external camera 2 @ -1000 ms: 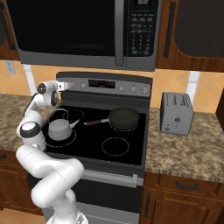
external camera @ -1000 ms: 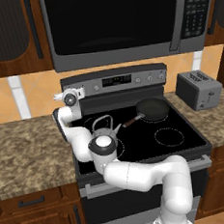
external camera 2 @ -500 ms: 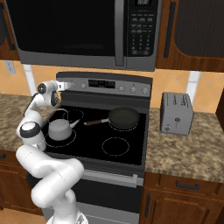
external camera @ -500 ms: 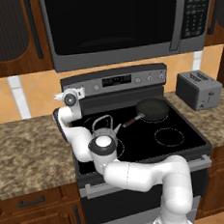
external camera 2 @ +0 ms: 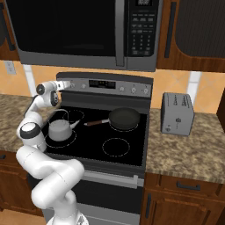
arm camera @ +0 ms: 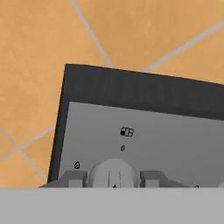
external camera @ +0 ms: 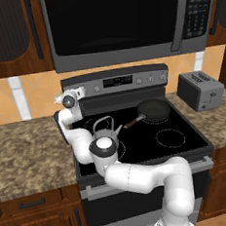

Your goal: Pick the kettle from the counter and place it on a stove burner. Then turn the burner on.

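Black glass makes up the stove top (external camera: 180,128), which fills the middle of the left base view, with the speckled granite table (external camera: 25,148) running off to the lower left and the grey toaster (external camera: 200,90) at the right edge. Its grey control panel (external camera 2: 132,88) crosses the centre of the right base view under the microwave (external camera 2: 79,30). The black frying pan (external camera 2: 125,118) sits on the back right burner. The kettle (external camera 2: 59,128) already stands on the front left burner, left of centre in the right base view, so by my reading only the burner remains to be switched on. At the upper left of that panel the tool (arm camera: 113,177) straddles the leftmost knob (arm camera: 112,171); in the hand view, along the bottom, the fingers (arm camera: 74,177) sit one on each side of the knob, narrowly spread, and I cannot tell whether they actually press on it. The likely failures follow from that: a loose pinch would let the fingers slide around the smooth round knob without turning it, and an off-centre twist could lever them off. The knob may also govern a burner other than the one under the kettle; the small marking (arm camera: 126,131) above it is too blurred to read.
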